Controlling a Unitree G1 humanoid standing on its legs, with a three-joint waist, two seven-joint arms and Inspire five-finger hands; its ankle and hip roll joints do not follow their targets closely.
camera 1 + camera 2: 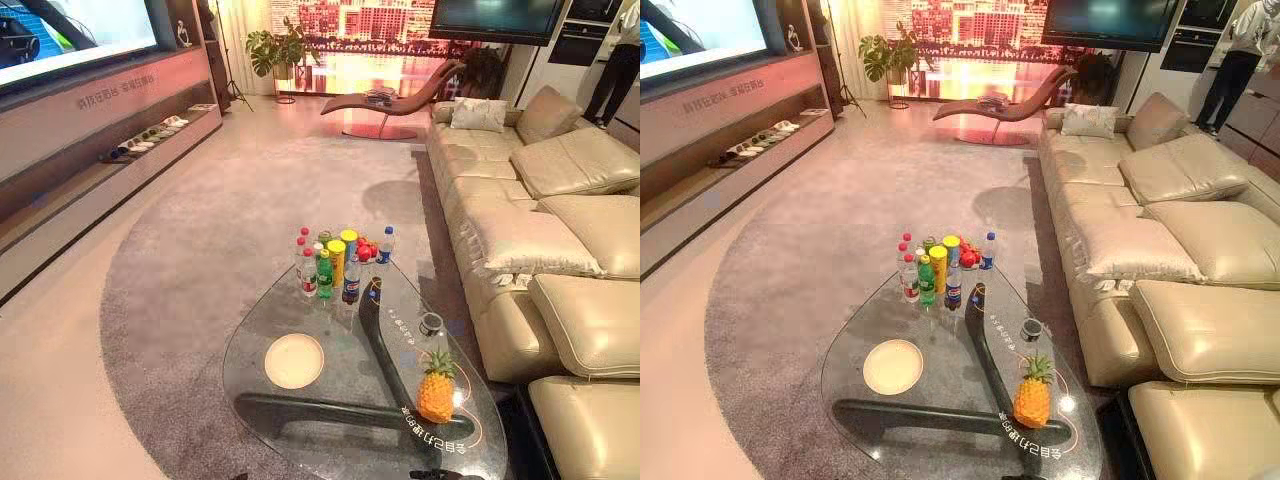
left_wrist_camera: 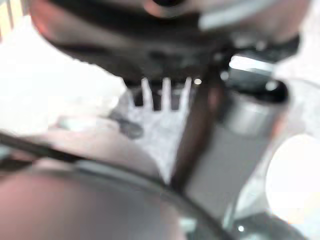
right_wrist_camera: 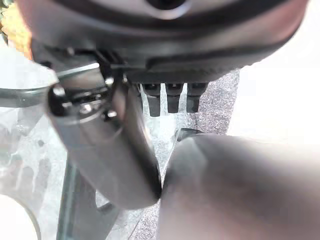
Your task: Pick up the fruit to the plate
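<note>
Pineapple (image 1: 436, 388) stands at the table's (image 1: 250, 330) near right edge, clear of the right robot hand (image 3: 172, 100), fingers loose and empty.

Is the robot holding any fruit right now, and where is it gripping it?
Nothing is held. The left hand and right hand are open and empty; the pineapple stands untouched on the glass table, apart from the plate.

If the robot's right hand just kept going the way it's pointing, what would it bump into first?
Probably the grey carpet, or the near edge of the glass table beside it: the right hand points down right there. Depth is unclear.
</note>
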